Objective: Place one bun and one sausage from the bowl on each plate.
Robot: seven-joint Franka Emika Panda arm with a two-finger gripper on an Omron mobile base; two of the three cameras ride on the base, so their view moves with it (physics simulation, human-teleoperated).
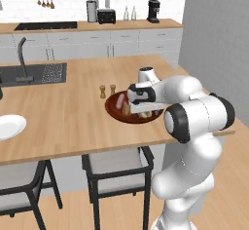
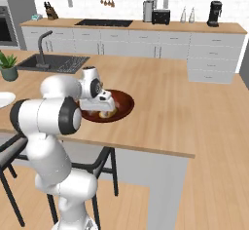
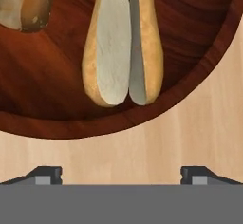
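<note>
The two-finger gripper (image 3: 121,174) is hanging low over the wooden island counter (image 3: 142,142) with its dark fingertips (image 3: 45,174) standing wide apart and gripping nothing — bare wood is showing between them. Just beyond them in the hand view, the wide dark reddish-brown wooden bowl (image 3: 57,118) is sitting on the counter, and inside it a split pale-crumbed tan bun (image 3: 122,42) is lying with its cut faces up, its rounded end pointing toward the gripper. To its left, at the frame's top corner, the end of a second tan bun (image 3: 23,4) is showing.

In the left base view, a small round white plate (image 1: 9,125) is lying at the counter's left edge, well apart from the bowl (image 1: 116,111). Two small brown wooden shakers (image 1: 107,90) are standing just beside the bowl's far rim. A pinkish sausage (image 1: 120,101) is lying in the bowl, and the white arm's hand is hovering over the bowl's right part, near the counter's front edge.

In the right base view, the bowl (image 2: 124,105) is sitting near the counter's front edge, with the hand covering its left part.
</note>
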